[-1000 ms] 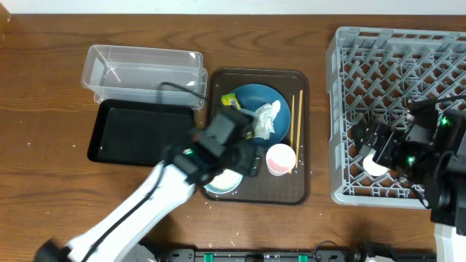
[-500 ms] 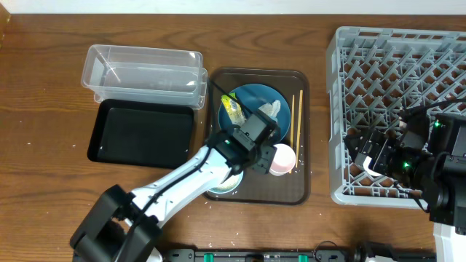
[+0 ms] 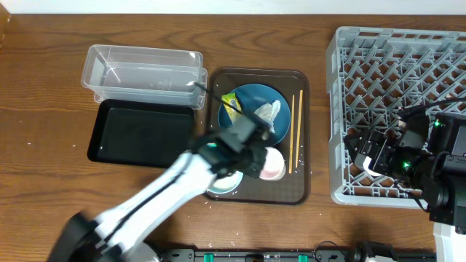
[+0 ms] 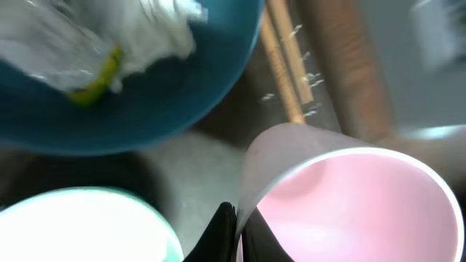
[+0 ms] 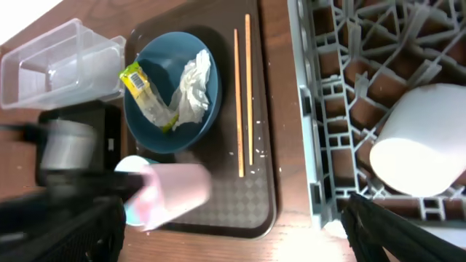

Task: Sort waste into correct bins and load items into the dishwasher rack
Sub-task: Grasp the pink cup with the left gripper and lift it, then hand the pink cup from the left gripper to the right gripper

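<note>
My left gripper [image 4: 237, 234] is shut on the rim of the pink cup [image 4: 349, 204], which tilts above the brown serving tray [image 3: 291, 191] beside the light blue bowl [image 4: 80, 229]. The dark blue dish [image 3: 251, 98] holds the yellow-green wrapper [image 3: 231, 104] and the white tissue [image 3: 268, 113]. Chopsticks [image 3: 295, 131] lie to its right, with rice grains [image 4: 306, 80] near them. My right gripper [image 5: 233, 240] stands open over the grey rack [image 3: 393, 44], just above the whitish cup [image 5: 422, 142] lying in it.
The clear tub [image 3: 142, 69] and the black tray [image 3: 142, 135] sit left of the serving tray, both with nothing in them. The rack's upright pegs [image 5: 349, 44] surround the whitish cup.
My left gripper closed on the pink cup's rim, and the cup now tilts. The right gripper shifted slightly within the rack.
</note>
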Tool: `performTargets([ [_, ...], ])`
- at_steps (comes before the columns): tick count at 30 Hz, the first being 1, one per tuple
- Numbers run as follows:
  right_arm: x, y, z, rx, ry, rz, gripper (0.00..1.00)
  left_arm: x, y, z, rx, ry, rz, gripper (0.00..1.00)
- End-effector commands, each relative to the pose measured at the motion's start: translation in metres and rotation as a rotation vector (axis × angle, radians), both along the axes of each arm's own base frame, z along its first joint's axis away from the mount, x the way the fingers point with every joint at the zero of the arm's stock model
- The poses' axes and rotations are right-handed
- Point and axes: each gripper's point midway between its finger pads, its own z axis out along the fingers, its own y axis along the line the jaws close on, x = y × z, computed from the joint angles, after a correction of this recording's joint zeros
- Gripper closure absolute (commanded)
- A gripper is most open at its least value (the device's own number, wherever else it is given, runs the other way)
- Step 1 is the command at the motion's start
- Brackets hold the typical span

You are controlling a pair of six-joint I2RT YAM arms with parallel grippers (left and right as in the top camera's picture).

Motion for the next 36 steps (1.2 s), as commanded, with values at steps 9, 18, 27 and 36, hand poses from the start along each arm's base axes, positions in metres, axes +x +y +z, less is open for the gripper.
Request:
performTargets([
  [9, -0.004, 0.106, 0.035, 0.227, -0.206, 0.581, 0.07, -0.014, 0.031, 0.156, -0.748, 0.097, -0.159, 0.94],
  [18, -0.028, 0.189, 0.065, 0.292, -0.414, 0.973, 0.01, -0.035, 0.036, 0.189, -0.930, 0.153, -0.310, 0.94],
  [27, -0.036, 0.213, 0.068, 0.303, -0.453, 1.055, 0.22, -0.039, 0.036, 0.193, -0.951, 0.158, -0.337, 0.94],
  [36, -0.031, 0.208, 0.064, 0.283, -0.438, 1.022, 0.41, -0.037, 0.035, 0.196, -0.953, 0.122, -0.358, 0.87],
])
